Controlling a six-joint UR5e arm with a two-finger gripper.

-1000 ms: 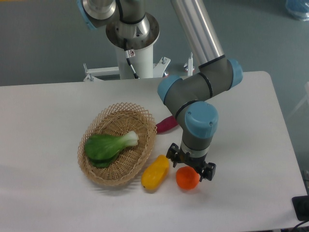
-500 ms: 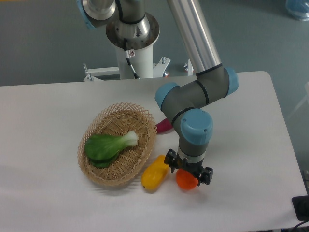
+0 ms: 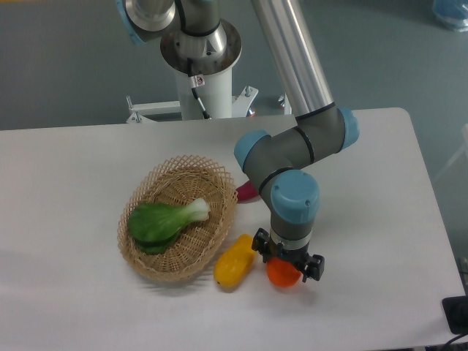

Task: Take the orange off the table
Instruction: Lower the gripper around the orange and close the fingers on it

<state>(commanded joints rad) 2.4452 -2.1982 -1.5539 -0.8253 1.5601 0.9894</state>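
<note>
pincer (image 3: 287, 257) straddling orange (image 3: 282, 274) — on table (image 3: 380, 219)

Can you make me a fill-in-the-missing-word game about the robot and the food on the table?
1. The leafy green vegetable lies inside the ____.
2. The robot's hand is right over the round ____.
3. The yellow fruit lies on the ____, between the basket and the orange.

Missing words: basket; orange; table
</note>
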